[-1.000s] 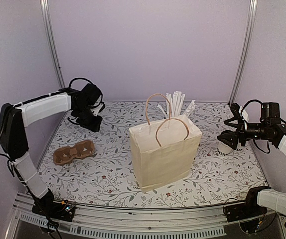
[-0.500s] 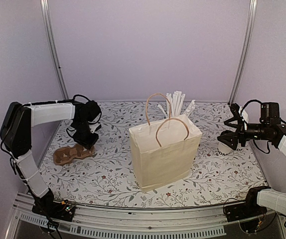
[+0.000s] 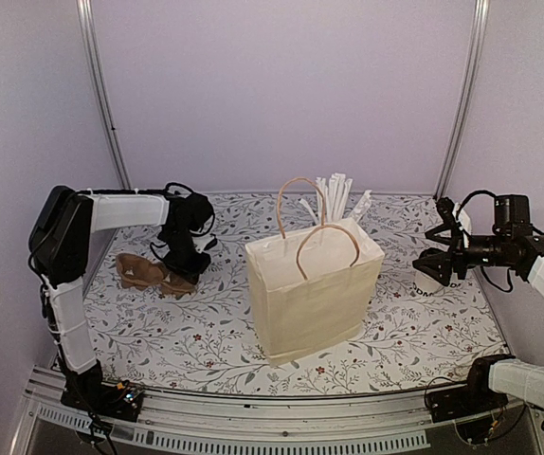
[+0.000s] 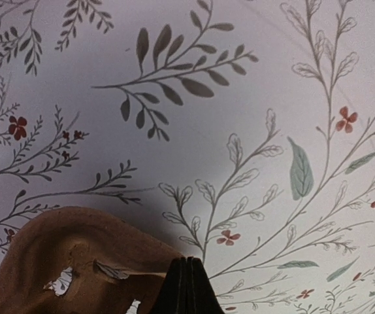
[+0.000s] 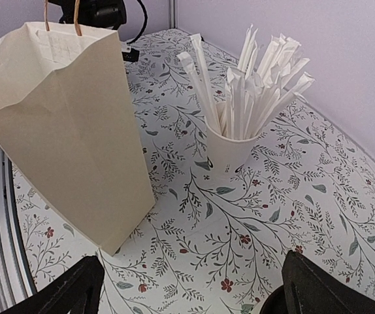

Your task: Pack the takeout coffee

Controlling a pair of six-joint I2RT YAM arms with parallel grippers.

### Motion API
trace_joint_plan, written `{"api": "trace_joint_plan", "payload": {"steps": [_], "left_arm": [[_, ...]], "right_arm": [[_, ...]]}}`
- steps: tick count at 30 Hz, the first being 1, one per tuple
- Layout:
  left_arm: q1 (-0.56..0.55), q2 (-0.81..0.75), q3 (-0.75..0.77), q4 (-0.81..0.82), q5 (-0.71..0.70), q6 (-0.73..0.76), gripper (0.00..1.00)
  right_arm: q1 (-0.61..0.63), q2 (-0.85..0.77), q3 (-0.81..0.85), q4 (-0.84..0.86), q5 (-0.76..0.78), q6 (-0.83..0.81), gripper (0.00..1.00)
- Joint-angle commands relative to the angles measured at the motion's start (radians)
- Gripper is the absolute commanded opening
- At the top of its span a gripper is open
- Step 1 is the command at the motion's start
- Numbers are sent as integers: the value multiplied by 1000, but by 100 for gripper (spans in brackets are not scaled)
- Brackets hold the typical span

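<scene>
The left gripper (image 4: pixel 185 288) is clenched on the brown cup carrier's (image 4: pixel 76 261) edge. The right gripper (image 3: pixel 435 267) is spread wide, with the takeout coffee (image 3: pixel 430 284) just beneath it. The paper bag (image 5: pixel 63 124) stands ahead-left, and the straw cup (image 5: pixel 230 147) is farther ahead.

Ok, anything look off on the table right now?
Yes: the cardboard cup carrier left of the paper bag sits askew, one end tipped up, with the left end effector shut at its edge. Nothing looks spilled.
</scene>
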Motion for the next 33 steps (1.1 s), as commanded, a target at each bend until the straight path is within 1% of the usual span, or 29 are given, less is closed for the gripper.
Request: {"api": "trace_joint_plan", "payload": {"steps": [1,4,8,12,16,19,22,27,28,30,33], "left_arm": [[-19,17,69,5,9,22,1],[-24,7,80,-10,-7,23,1],[-32,-65,61,-29,-32,22,2],[-28,-154,8,-52,-82,9,2],[-20,-191,-73,-42,-75,-9,2],[-18,-178,-112,-25,-98,-17,1],[-19,-154,-121,10,-81,-7,1],[-19,-72,-55,36,-56,15,1],[-20,-61,-40,45,-59,20,2],[-20,-44,-8,69,-60,28,8],[-20,1,47,84,-51,43,12]], "right_arm": [[3,1,-10,-12,7,-6,99],[4,4,-10,-13,7,-6,99],[3,9,-10,-15,8,-10,99],[4,13,-8,-19,7,-14,99],[4,14,-8,-21,7,-18,99],[4,14,-8,-21,6,-18,99],[5,15,-8,-22,4,-18,99],[3,21,-7,-24,6,-18,99],[5,21,-7,-23,6,-18,99],[6,20,-8,-22,8,-18,99],[4,18,-8,-21,13,-17,99]]}}
